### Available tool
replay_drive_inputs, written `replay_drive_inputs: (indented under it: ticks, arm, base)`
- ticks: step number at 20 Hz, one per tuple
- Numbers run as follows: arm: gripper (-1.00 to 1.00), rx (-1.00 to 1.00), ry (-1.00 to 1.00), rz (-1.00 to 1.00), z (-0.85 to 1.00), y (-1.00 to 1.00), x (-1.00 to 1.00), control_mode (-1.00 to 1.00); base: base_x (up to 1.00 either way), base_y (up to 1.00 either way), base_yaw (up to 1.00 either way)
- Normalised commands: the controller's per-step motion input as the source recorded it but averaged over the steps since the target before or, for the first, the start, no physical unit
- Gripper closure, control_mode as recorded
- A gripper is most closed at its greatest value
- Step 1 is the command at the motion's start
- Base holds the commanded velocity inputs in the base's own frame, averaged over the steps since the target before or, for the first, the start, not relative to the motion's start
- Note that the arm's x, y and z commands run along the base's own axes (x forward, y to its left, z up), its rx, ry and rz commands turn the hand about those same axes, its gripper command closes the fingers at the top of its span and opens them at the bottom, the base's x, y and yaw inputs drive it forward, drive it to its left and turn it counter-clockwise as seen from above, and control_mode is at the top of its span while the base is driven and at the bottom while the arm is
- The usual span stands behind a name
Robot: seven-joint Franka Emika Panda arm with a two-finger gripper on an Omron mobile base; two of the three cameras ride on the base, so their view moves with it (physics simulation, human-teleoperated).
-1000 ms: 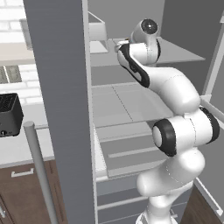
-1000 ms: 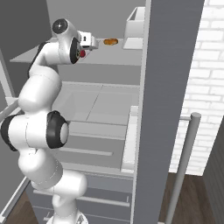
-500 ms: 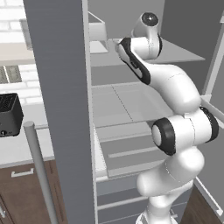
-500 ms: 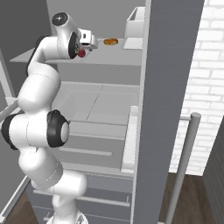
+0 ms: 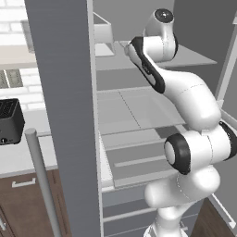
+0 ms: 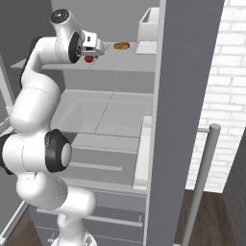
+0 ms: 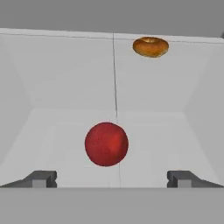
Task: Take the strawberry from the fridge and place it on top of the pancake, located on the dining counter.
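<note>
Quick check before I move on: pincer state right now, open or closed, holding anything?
Pincer: open, jaws wide, holding nothing; the strawberry lies ahead between them on the fridge shelf.

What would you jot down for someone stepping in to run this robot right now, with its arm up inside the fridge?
Gripper: open, empty, fingers apart on either side of the strawberry, not touching it.
Strawberry: on the top shelf of the fridge, just ahead of the gripper. A small orange-brown pastry lies farther back on the same shelf.
Done: fridge door open, arm reached up to the top shelf and lined up on the strawberry.
Left: close on the strawberry, lift it out, carry it to the dining counter and set it on the pancake.
</note>
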Motion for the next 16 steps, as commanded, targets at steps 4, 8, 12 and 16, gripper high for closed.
replay_drive_inputs:
  ticks: [4, 8, 12, 16]
  arm:
    - [-1.0, 0.0, 0.0, -0.04, -0.1, 0.0, 0.0, -1.0]
    - [-1.0, 0.0, 0.0, -0.06, -0.02, 0.0, 0.04, -1.0]
    - [-1.0, 0.0, 0.0, -0.02, 0.0, 0.0, 0.32, -1.0]
    - [-1.0, 0.0, 0.01, 0.0, -0.01, 0.0, 0.38, -1.0]
  base:
    - [0.0, 0.0, 0.0]
    - [0.0, 0.0, 0.0]
    - [0.0, 0.0, 0.0]
    - [0.0, 0.0, 0.0]
